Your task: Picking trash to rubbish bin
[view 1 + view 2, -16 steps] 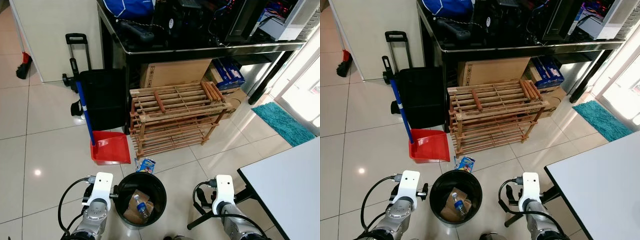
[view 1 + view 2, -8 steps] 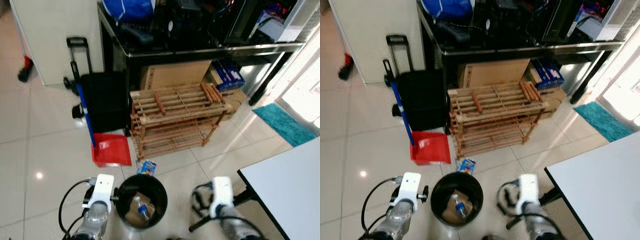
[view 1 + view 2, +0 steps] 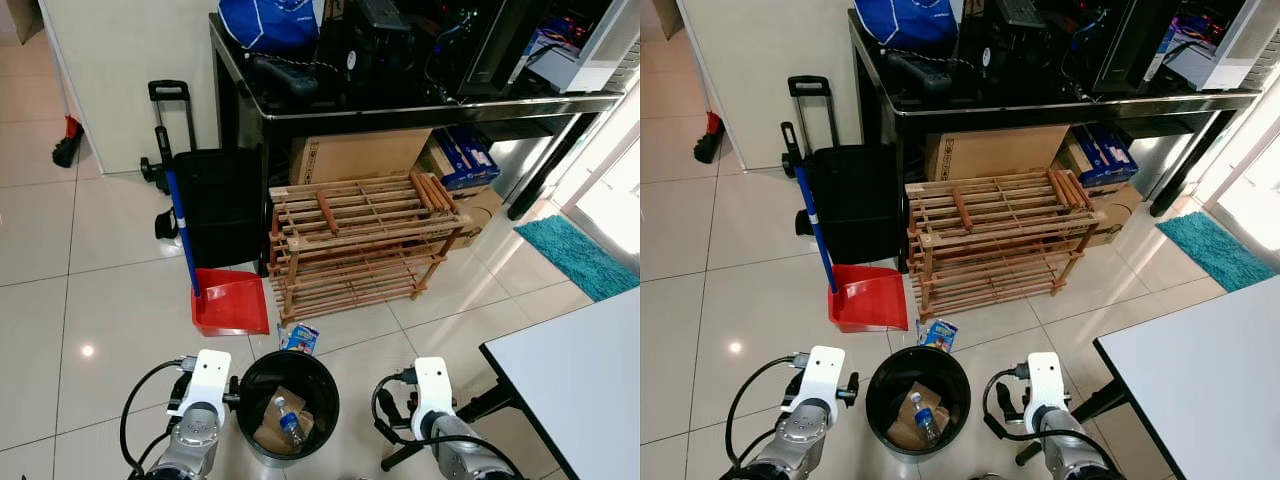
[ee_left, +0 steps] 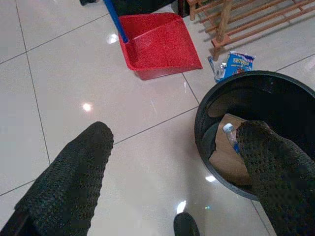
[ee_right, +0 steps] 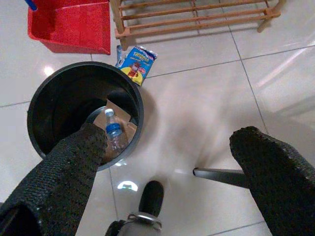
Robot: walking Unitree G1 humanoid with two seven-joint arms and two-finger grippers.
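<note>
Looking down, you see the bin [image 3: 288, 404] between both grippers, holding a bottle [image 5: 113, 132] and cardboard [image 4: 227, 158]. Left gripper [image 4: 172, 182] and right gripper [image 5: 167, 167] hang spread and empty. A snack packet [image 5: 136, 58] lies just beside the bin, near the dustpan [image 3: 229, 303].

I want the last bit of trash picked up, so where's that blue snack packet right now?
The snack packet lies on the floor tiles just beyond the black bin, between the bin's far rim and the wooden rack, right of the red dustpan.
</note>
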